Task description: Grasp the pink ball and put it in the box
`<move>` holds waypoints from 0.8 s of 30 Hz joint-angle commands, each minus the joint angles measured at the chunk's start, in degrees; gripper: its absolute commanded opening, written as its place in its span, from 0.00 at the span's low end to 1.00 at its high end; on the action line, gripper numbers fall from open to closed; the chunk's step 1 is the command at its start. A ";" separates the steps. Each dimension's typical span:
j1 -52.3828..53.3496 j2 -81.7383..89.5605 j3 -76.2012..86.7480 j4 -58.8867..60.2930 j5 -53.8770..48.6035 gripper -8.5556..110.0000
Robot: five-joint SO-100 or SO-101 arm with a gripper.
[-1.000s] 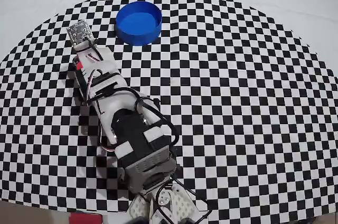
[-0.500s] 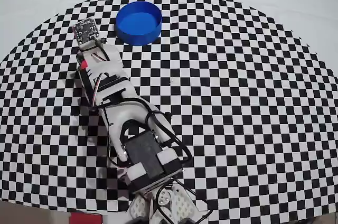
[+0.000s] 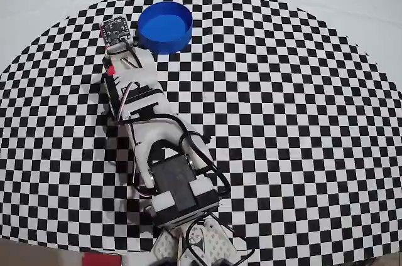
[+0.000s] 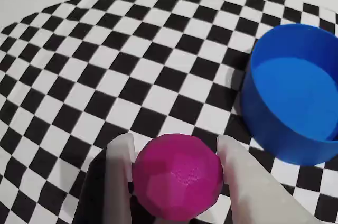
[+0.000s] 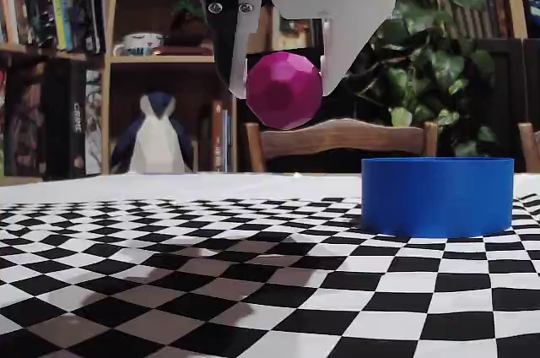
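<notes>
The box [image 4: 296, 102] stands empty on the checkered cloth [image 3: 282, 122], its blue floor bare in the wrist view. The gripper [image 5: 283, 79] is clenched on the ball [image 5: 283, 89], 1 finger on each side, and holds it in the air, higher than the box rim and to the box's left in the fixed view. Open cloth lies all around the box; the cloth's curved edge runs just behind it in the overhead view. Only the fixed view shows shelves, a penguin toy [image 5: 156, 134], a chair [image 5: 342, 137] and a plant [image 5: 430, 62] beyond the box.
</notes>
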 commanded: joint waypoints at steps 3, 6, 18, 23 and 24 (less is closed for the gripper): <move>1.85 2.90 -1.32 -1.14 -1.14 0.07; 2.99 2.99 -1.32 -1.14 -1.14 0.07; 5.62 4.39 -0.62 -0.88 -1.23 0.07; 7.03 4.48 -0.53 -0.79 -1.23 0.07; 7.38 4.48 -0.53 -0.79 -1.23 0.07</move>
